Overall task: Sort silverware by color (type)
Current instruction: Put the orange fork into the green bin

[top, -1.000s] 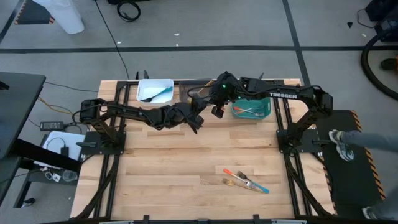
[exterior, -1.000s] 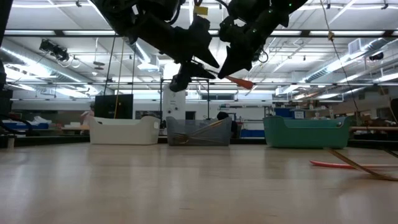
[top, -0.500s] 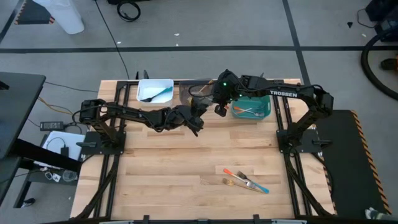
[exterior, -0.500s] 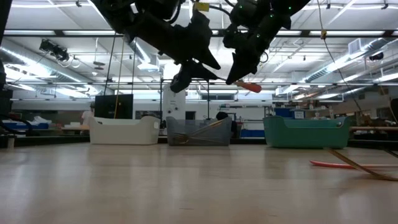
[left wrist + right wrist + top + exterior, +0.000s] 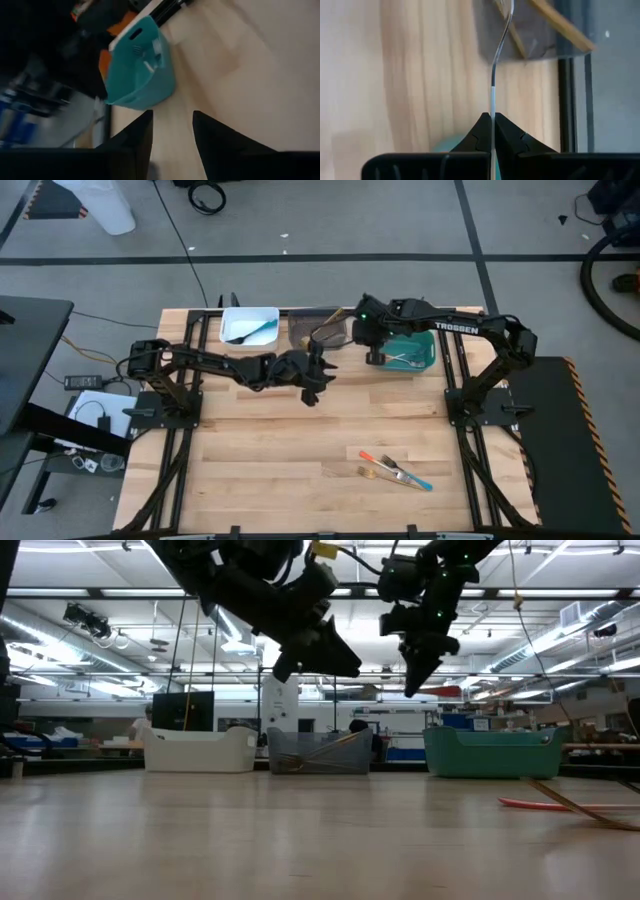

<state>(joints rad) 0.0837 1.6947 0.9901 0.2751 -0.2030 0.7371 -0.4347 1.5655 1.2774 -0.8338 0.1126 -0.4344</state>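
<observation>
My right gripper (image 5: 375,352) hangs above the table's far part, beside the teal bin (image 5: 432,352), and is shut on a slim fork (image 5: 494,75). The fork shows edge-on in the right wrist view, with its tines toward the grey bin (image 5: 535,37). My left gripper (image 5: 315,383) is open and holds nothing, raised over the table's middle left of the right gripper (image 5: 412,688). Three loose forks (image 5: 395,470) with orange, tan and blue handles lie on the table near its near edge. My right gripper pinches the fork between its two fingertips at the pale stretch of the shank (image 5: 492,102), just behind the bare metal neck. The fork runs straight on past the fingers, lifted clear of the table. Its handle end shows past the fingers.
Three bins stand along the far edge: a white one (image 5: 228,315) with a blue-handled fork (image 5: 255,332), the grey one (image 5: 322,332) with tan-handled forks (image 5: 560,25), and the teal one (image 5: 490,752). Bare wood lies between the arms and the loose forks (image 5: 560,803).
My right gripper has carried the orange-handled fork toward the table's right, from beside the left gripper to the teal bin, and has tipped so its fingers point more steeply down. My left gripper has stayed near the table's middle.
</observation>
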